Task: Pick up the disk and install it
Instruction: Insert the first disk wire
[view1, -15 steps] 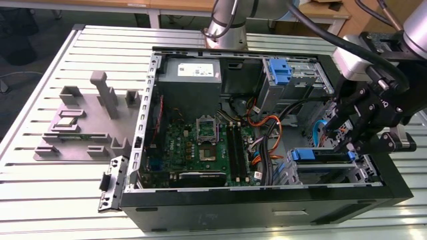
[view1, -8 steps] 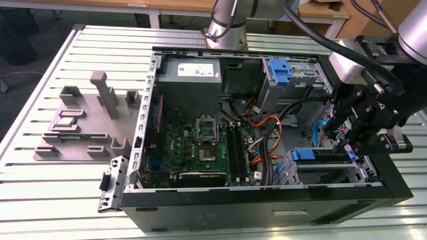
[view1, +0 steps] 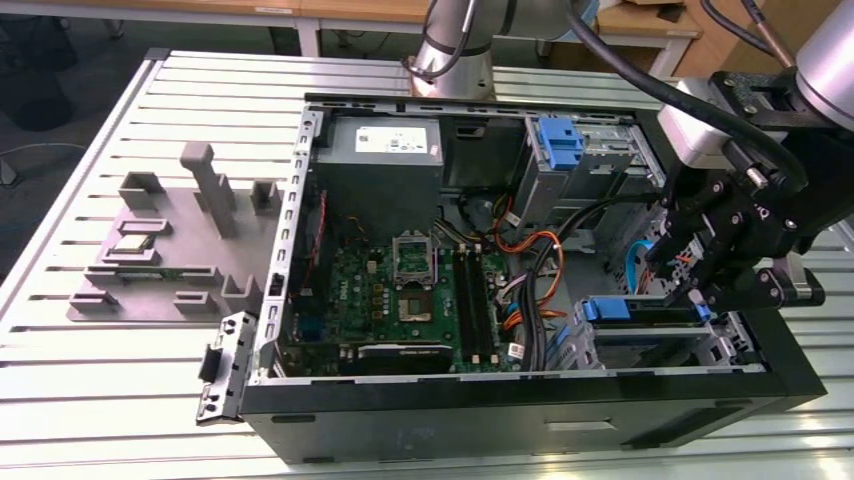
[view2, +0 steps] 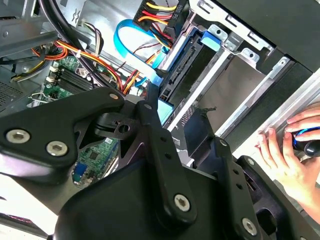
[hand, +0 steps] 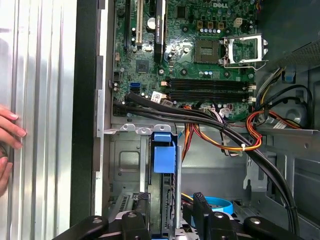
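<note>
— Where is the disk (hand: 164, 159)?
— On edge in the drive cage (hand: 125, 165), at a corner of the open computer case (view1: 534, 405); its blue bracket shows; orange and black cables (hand: 235, 135) run just beside it.
— And the end effector (view1: 697, 295)?
— Right over the disk; its fingers (hand: 201, 215) are spread, one on each side, clamping nothing.
— Anything nearby?
— A person's hand (view2: 287, 145) lies on the slatted counter (view1: 107, 400) beside the case.

Bright overhead light glares off the ribbed silver metal desk (view1: 107, 400); the open black computer case (view1: 534, 400) lies dim inside.
</note>
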